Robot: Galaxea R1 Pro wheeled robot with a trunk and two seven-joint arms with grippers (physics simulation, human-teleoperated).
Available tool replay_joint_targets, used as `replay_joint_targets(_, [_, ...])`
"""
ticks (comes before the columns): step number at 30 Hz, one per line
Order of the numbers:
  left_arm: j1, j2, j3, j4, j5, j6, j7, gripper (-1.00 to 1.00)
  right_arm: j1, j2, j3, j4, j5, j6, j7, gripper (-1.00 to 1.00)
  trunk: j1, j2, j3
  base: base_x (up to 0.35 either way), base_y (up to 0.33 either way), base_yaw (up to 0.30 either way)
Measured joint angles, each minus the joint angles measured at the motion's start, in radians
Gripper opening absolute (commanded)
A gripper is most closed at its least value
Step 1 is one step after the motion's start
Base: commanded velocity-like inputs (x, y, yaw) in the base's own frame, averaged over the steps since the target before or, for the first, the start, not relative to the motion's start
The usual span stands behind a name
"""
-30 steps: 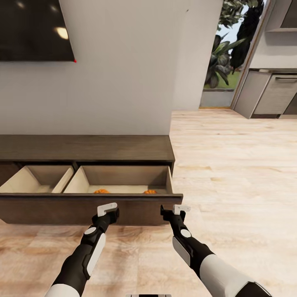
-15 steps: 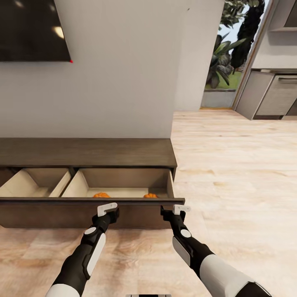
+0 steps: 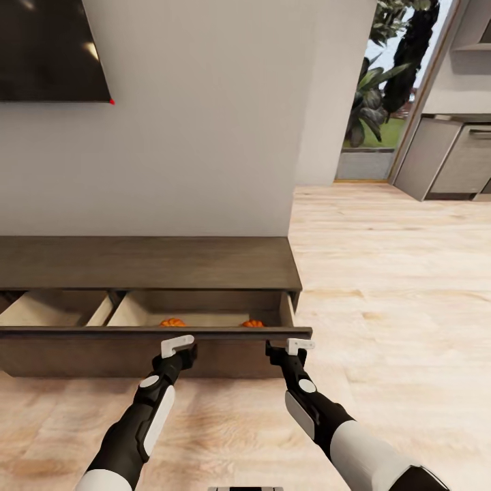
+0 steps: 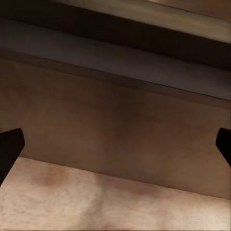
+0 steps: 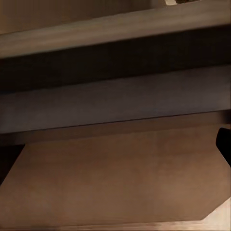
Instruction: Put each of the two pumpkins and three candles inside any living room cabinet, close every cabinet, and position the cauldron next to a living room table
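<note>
The low dark-brown cabinet (image 3: 143, 262) stands against the wall with its long pull-out front (image 3: 82, 354) partly out. In the narrow gap over the pale interior I see the tops of two orange pumpkins (image 3: 172, 322) (image 3: 253, 323). The left gripper (image 3: 179, 348) and the right gripper (image 3: 286, 349) are both open and sit right at the front's outer face. In the left wrist view that brown front (image 4: 115, 125) is very close between the spread fingers of the left gripper (image 4: 115, 149). The right wrist view has the front (image 5: 115, 183) close to the right gripper (image 5: 115, 154). Candles, cauldron and table are out of view.
A dark TV (image 3: 48, 48) hangs on the white wall above the cabinet. Pale wooden floor (image 3: 395, 286) stretches to the right toward a doorway with plants (image 3: 372, 102) and grey kitchen units (image 3: 450, 160).
The pull-out front has slid inward, so the opening over the pumpkins is narrower. The view has moved closer to the cabinet and shifted. Both grippers stay at the front.
</note>
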State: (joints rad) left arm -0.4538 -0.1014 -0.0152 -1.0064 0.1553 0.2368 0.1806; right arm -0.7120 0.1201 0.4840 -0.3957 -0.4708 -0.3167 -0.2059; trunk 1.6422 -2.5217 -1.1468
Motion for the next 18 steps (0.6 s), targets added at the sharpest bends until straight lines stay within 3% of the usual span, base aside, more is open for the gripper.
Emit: replay_joint_targets(18, [0.0, 0.0, 0.0, 0.0, 0.0, 0.0, 0.0, 1.0, 0.0, 0.0, 0.001, 0.0, 0.001, 0.0, 0.001, 1.0, 0.0, 0.0, 0.0, 0.188, 0.001, 0.0])
